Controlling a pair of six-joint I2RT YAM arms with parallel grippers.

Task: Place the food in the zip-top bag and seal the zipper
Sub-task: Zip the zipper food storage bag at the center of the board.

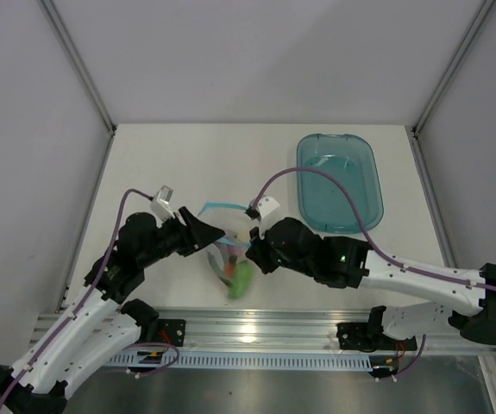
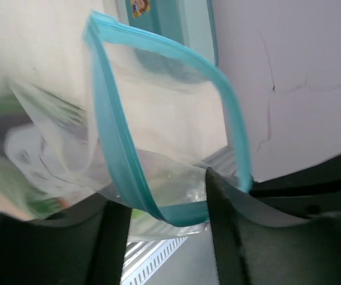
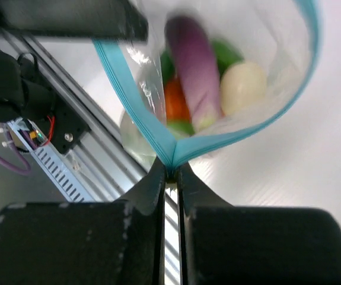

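The clear zip-top bag (image 1: pixel 230 259) hangs between my two grippers above the table's near middle. In the right wrist view the food sits inside it: a purple eggplant (image 3: pixel 191 65), an orange piece (image 3: pixel 175 101), a white round one (image 3: pixel 241 86) and green pieces (image 3: pixel 226 53). My right gripper (image 3: pixel 170 175) is shut on one end of the light blue zipper (image 3: pixel 128 101), whose mouth gapes open. My left gripper (image 2: pixel 161 202) is open, with the zipper strip (image 2: pixel 114 148) looping between its fingers and touching the right one. The grippers show in the top view, left (image 1: pixel 209 235) and right (image 1: pixel 252 254).
A translucent blue oval tray (image 1: pixel 355 172) stands at the back right, with the right arm's purple cable running over it. An aluminium rail (image 1: pixel 256 332) runs along the table's near edge below the bag. Grey walls enclose the table at both sides.
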